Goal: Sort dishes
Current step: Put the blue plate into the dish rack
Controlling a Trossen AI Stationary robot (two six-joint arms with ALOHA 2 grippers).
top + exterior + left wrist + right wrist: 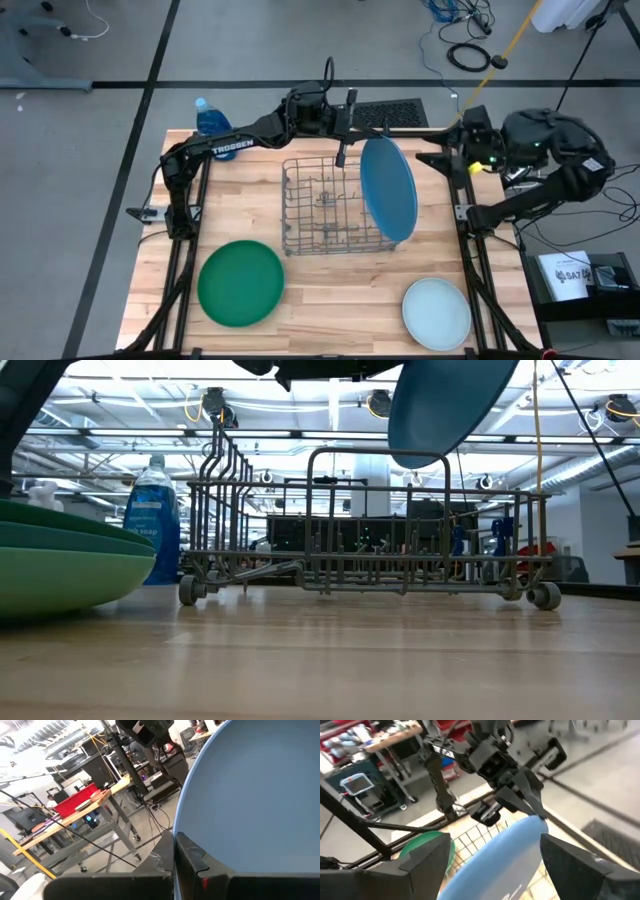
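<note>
A bright blue plate [390, 190] hangs over the right side of the grey wire rack [318, 212]. In the low view the blue plate [450, 400] is clear above the rack [370, 525]. My left gripper [347, 138] is shut on its rim. My right gripper [437, 160] is moving in, part open, on the plate's rim without touching it. A dark green plate [240, 283] tops a stack of green plates [60, 560] lying flat near left. A pale mint plate [437, 312] lies flat near right. My left gripper [175, 847] pinches the blue plate's rim [176, 827] between its two fingers [192, 857], one on each face. The fingers [527, 802] come at the upper, far part of the rim from the side, nearly level. The plate hangs tilted below them, lifted clear of the rack.
A blue plastic bottle [210, 115] stands at the far left corner, also seen left of the rack in the low view [155, 520]. The rack sits mid-table on small wheels [545, 596]. Bare wood [340, 300] lies between the green stack and the mint plate.
</note>
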